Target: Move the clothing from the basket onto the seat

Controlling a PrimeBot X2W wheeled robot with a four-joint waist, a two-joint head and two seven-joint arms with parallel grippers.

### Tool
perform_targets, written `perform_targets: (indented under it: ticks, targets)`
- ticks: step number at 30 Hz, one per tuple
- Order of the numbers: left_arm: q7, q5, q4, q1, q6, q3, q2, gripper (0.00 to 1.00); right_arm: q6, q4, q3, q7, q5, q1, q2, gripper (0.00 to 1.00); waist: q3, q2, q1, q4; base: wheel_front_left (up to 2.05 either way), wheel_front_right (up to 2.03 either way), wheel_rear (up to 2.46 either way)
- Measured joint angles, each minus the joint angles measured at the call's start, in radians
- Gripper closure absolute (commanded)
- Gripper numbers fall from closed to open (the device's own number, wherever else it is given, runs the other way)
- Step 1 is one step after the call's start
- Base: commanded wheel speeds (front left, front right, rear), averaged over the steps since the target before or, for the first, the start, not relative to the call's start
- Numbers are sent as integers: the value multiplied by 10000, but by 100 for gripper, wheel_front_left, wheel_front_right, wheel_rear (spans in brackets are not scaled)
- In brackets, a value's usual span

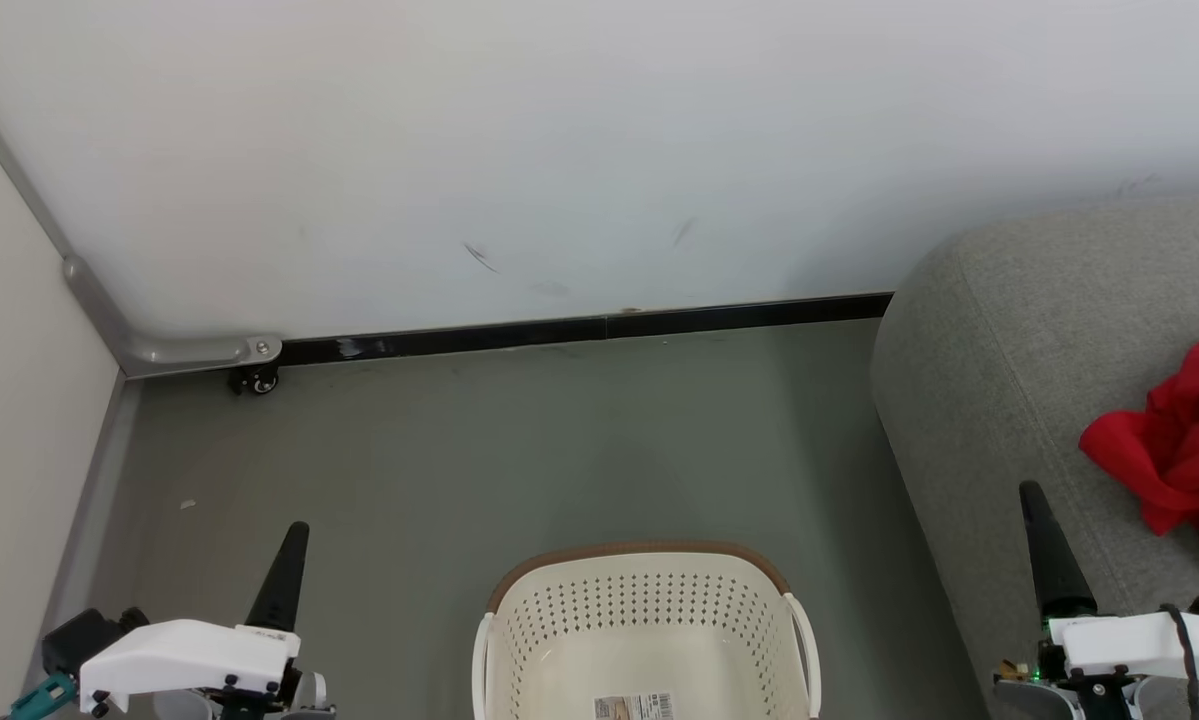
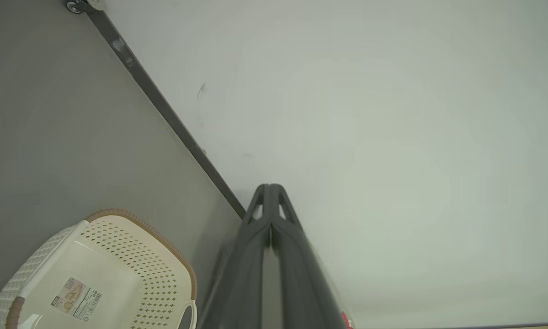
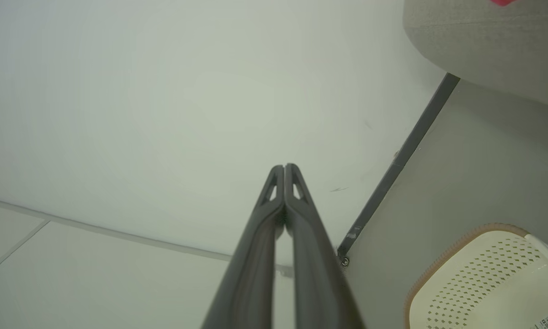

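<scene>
- Left gripper [image 1: 296, 532]: low at the far left, over bare floor [image 1: 559, 440]. Fingers pressed flat together, nothing between them; the left wrist view confirms this [image 2: 270, 187].
- Basket [image 1: 639, 552]: on the floor between the two grippers, a little nearer the left one. The perforated wall and label sticker show plainly, and there is no red in the part visible. Its near end is cut off by the frame edge, so that part is unchecked.
- Seat [image 1: 999, 380]: right of the basket, close to it but not touching. Its rounded end faces the wall.
- Right gripper [image 1: 1032, 492]: low at the right, in front of the seat's edge. Fingers clamped together and empty, as the right wrist view shows [image 3: 284, 167].
- Clothing [image 1: 1179, 440]: a crumpled red heap on the seat cushion, right of the right gripper and slightly beyond its tip, running out of frame.
- Key relation: the clothing lies on the right arm's side, well apart from the left gripper.
- Judgement: the transfer looks still to be done. Any further handling falls to the right arm, pending a look at the basket's hidden near end.
</scene>
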Motion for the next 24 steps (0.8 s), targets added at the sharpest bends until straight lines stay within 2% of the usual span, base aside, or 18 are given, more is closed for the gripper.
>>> perform_targets:
  ticks: [24]
  targets:
    - [786, -3018, -188, 0, -1141, 1124, -418, 100, -2, 63, -272, 568, 3524, -412, -79, 100, 100, 0, -5, 46, 0, 0, 0]
